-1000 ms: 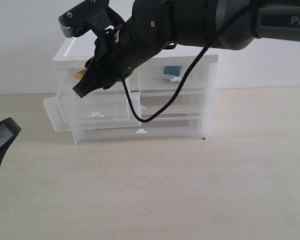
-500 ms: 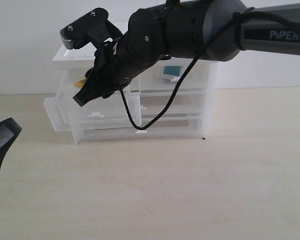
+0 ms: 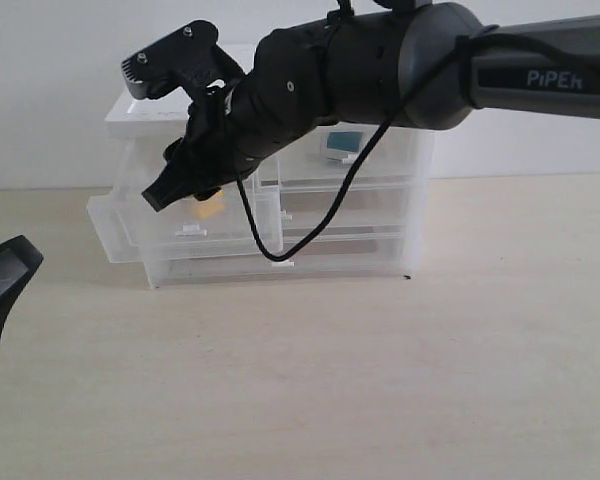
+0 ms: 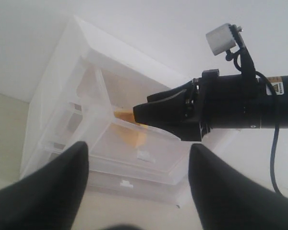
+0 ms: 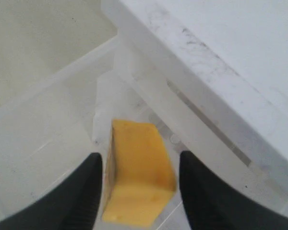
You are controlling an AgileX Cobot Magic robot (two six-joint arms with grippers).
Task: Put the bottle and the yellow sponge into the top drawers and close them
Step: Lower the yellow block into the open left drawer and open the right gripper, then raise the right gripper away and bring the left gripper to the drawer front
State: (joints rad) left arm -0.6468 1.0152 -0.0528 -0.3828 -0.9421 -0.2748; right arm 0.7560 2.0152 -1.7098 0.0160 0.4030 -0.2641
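The yellow sponge (image 5: 137, 175) lies loose in the pulled-out top left drawer (image 3: 105, 228); it shows through the drawer's clear wall (image 3: 210, 208). My right gripper (image 3: 165, 193) hangs just above it, reaching across from the right. Its jaws (image 5: 139, 158) are open, with a gap on each side of the sponge. The bottle (image 3: 343, 143), white with a teal label, sits inside the shut top right drawer (image 3: 385, 155). My left gripper (image 3: 2, 285) is low at the left edge, open and empty (image 4: 139, 148), facing the cabinet.
The small clear cabinet (image 3: 280, 105) stands at the back against a white wall, with two full-width drawers (image 3: 280, 263) below the top pair. The right arm's black cable (image 3: 265, 240) loops down in front of them. Bare wooden tabletop (image 3: 360, 380) spreads in front.
The right gripper's jaws have opened and the yellow sponge has dropped from them into the open top left drawer. The left gripper has not moved.
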